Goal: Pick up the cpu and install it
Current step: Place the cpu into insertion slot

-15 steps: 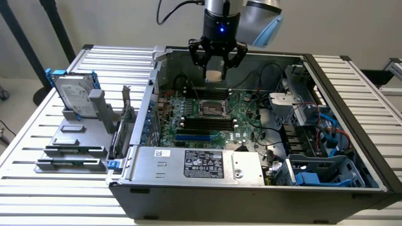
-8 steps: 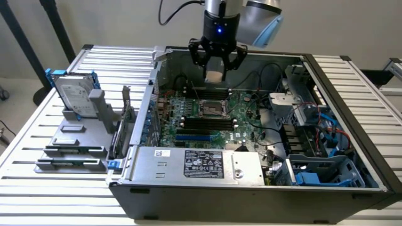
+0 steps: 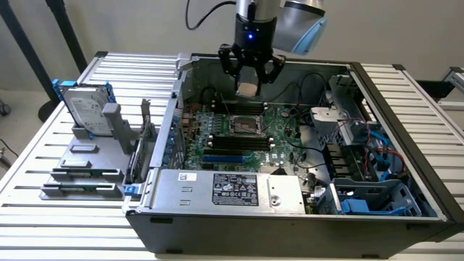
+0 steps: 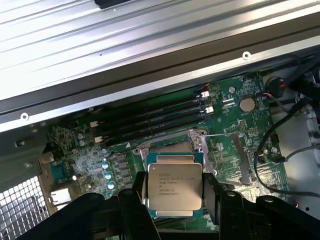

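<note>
Exterior view, upper centre: gripper (image 3: 251,76), jaws closed on cpu (image 3: 248,88), held above motherboard (image 3: 279,117) socket (image 3: 245,125) inside case (image 3: 290,228). Wrist view: cpu (image 4: 174,186) flat between both fingers (image 4: 135,200), printed metal top facing camera.

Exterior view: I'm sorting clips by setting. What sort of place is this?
Probably a robotics lab bench for computer assembly: an open computer case with its motherboard bared sits on a slatted metal table, a hard drive stands beside it, and the gripper holds the cpu above.
</note>
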You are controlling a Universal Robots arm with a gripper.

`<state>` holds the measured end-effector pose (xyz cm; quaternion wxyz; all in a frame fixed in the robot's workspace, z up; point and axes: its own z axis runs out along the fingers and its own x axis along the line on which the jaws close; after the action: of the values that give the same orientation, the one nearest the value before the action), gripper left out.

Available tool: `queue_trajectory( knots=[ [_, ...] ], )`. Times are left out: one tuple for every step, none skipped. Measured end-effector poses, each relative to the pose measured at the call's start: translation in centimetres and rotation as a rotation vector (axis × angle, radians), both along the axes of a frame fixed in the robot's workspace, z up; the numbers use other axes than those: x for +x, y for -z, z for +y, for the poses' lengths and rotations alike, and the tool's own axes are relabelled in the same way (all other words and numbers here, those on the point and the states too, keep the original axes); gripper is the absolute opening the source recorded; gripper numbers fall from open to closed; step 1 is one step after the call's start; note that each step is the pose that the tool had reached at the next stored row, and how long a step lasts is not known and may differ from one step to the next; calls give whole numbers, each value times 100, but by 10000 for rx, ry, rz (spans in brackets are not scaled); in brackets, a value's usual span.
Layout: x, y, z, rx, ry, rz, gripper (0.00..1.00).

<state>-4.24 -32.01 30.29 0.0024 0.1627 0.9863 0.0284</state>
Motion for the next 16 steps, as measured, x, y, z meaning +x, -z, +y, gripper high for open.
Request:
queue_trajectory(
  knots=[
    [0, 3, 0, 0, 181, 0, 55],
    [0, 6, 0, 0, 359, 1, 55],
    [0, 10, 0, 0, 540, 1, 55],
    [0, 13, 0, -1, 719, 1, 55],
    [0, 17, 0, 0, 904, 1, 55],
    [0, 20, 0, 0, 1085, 1, 55],
    [0, 24, 0, 0, 1264, 1, 55],
    [0, 28, 0, -1, 1461, 1, 55],
    [0, 32, 0, 0, 1640, 0, 55],
    [0, 35, 0, 0, 1821, 1, 55],
    [0, 39, 0, 0, 2000, 1, 55],
    [0, 42, 0, -1, 2180, 1, 55],
    [0, 46, 0, 0, 2360, 0, 55],
    [0, 50, 0, 0, 2539, 0, 55],
    [0, 54, 0, -1, 2720, 1, 55],
    [0, 58, 0, 0, 2899, 1, 55]
  ],
)
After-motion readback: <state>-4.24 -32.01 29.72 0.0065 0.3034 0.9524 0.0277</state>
